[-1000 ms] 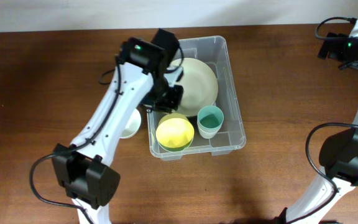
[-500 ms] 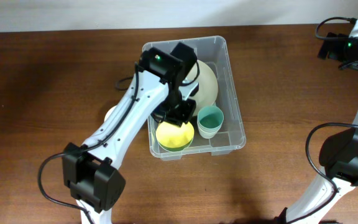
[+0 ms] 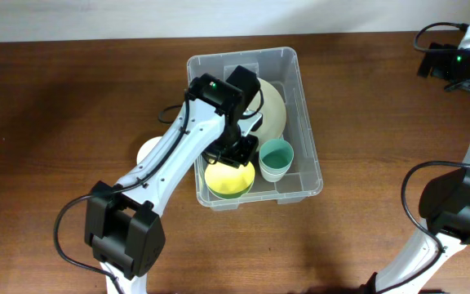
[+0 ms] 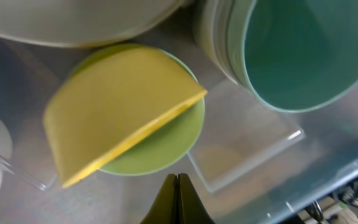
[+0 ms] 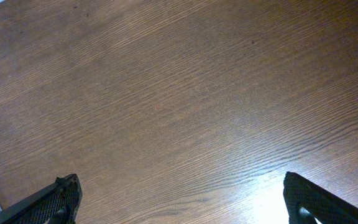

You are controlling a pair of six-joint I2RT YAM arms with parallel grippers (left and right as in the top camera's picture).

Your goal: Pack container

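L arm, a sec ago over container's left rim, now reaches inside it, mid-desk. L claw clenched, empty, above yellow bowl by teal cups. R claw released, far right of container. White bowl outside, left of container: packing prob. unfinished.

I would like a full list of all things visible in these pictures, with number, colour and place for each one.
container: one, clear, middle of the table
plate: one, cream, back of the container
yellow bowl: one, yellow, front left of the container, tilted in the green bowl
green bowl: one, light green, under the yellow bowl
teal cups: one stack, teal, front right of the container
white bowl: one, white, left of the container, partly hidden
table: one, brown wood
left claw: shut, above the bowls
right claw: open, over bare table
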